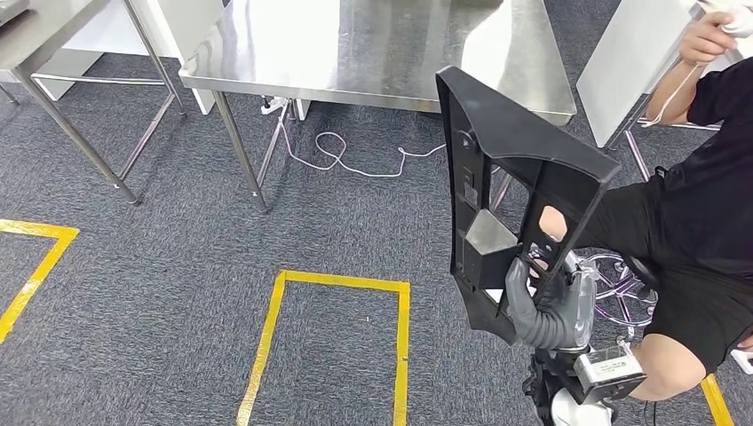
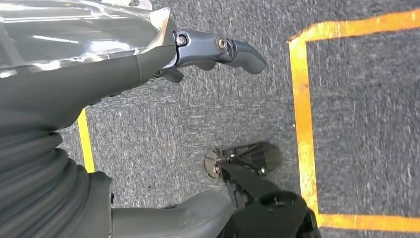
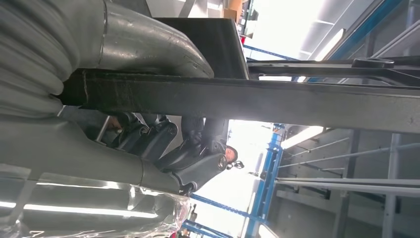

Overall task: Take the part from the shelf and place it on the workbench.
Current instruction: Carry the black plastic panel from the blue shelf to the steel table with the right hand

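Upright, the right hand (image 1: 543, 306) grips the angular black plastic part (image 1: 506, 177).

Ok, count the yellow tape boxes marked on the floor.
3, all cut off by the frame. One yellow tape outline at centre, one corner at far left, a strip at lower right. More may be hidden.

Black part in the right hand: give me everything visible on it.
The black part looks like matte moulded plastic: a flat, roughly triangular frame with raised rims, open cut-outs and a boxy pocket near its lower end. It stands nearly upright, wide end up, narrowing towards the bottom. The right hand grips it at that lower end, with fingers through an opening. It is held in the air in front of the steel workbench, not touching it. The right wrist view shows one of its bars edge-on.
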`<action>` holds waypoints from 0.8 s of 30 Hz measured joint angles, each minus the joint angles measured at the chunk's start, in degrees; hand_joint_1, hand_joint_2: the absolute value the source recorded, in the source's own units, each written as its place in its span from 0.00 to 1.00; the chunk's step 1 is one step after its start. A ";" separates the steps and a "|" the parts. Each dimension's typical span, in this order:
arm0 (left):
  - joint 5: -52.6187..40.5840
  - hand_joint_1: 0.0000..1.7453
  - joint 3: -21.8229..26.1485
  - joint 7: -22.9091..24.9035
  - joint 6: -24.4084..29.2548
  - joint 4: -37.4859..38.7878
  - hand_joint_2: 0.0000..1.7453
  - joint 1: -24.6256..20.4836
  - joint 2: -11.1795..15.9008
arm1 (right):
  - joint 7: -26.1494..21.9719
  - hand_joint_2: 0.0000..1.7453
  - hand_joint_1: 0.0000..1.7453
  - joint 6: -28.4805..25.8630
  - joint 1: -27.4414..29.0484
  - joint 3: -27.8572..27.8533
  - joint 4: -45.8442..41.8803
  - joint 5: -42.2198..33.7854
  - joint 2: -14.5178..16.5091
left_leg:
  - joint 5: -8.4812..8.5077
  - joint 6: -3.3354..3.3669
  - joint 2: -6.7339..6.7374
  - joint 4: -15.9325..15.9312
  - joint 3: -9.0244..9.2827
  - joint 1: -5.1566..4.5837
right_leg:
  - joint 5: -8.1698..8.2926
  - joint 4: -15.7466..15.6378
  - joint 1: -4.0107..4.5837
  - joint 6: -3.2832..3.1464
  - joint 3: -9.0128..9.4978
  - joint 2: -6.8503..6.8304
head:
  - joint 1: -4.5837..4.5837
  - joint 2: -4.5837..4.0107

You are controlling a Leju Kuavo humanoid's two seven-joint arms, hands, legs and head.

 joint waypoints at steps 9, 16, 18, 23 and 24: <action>-0.31 0.00 -0.01 -0.66 -0.20 0.00 1.00 -0.14 -0.02 | 1.14 1.00 1.00 -0.64 -0.40 -0.37 -0.45 1.53 0.25 | 0.00 0.11 -0.01 0.04 0.15 0.03 | 0.01 -0.05 -0.09 0.75 0.06 0.00 | -0.03 0.00; -0.32 0.00 -0.01 -0.53 -0.01 0.00 1.00 -0.44 -0.03 | 1.74 1.00 1.00 -0.43 -0.54 -0.66 -0.54 2.74 0.81 | -0.21 0.50 -0.01 0.17 0.14 -0.28 | 0.07 -0.11 -0.47 0.94 0.09 -0.01 | -0.04 0.00; -0.32 0.00 0.01 -0.50 0.00 0.00 1.00 -0.49 -0.03 | 1.77 1.00 1.00 -0.31 -0.65 -0.66 -0.52 2.95 0.91 | -0.38 0.95 -0.02 0.18 0.05 -0.54 | 0.09 -0.32 -0.71 1.33 0.14 -0.08 | -0.06 0.00; -0.32 0.00 0.02 -0.44 0.15 -0.04 1.00 -0.80 -0.22 | 1.82 1.00 1.00 0.34 -1.35 -0.66 -0.45 3.49 1.04 | 0.24 2.58 -0.23 -1.66 1.59 -0.07 | -2.91 6.08 -0.71 1.09 -2.76 0.46 | 0.19 0.00; -0.32 0.00 0.02 -0.43 0.21 -0.04 1.00 -0.90 -0.25 | 1.83 1.00 1.00 0.39 -1.45 -0.66 -0.37 3.56 1.03 | 0.19 2.71 -0.34 -1.69 1.68 -0.11 | -4.41 10.15 -0.60 0.75 -4.98 0.67 | 0.25 0.00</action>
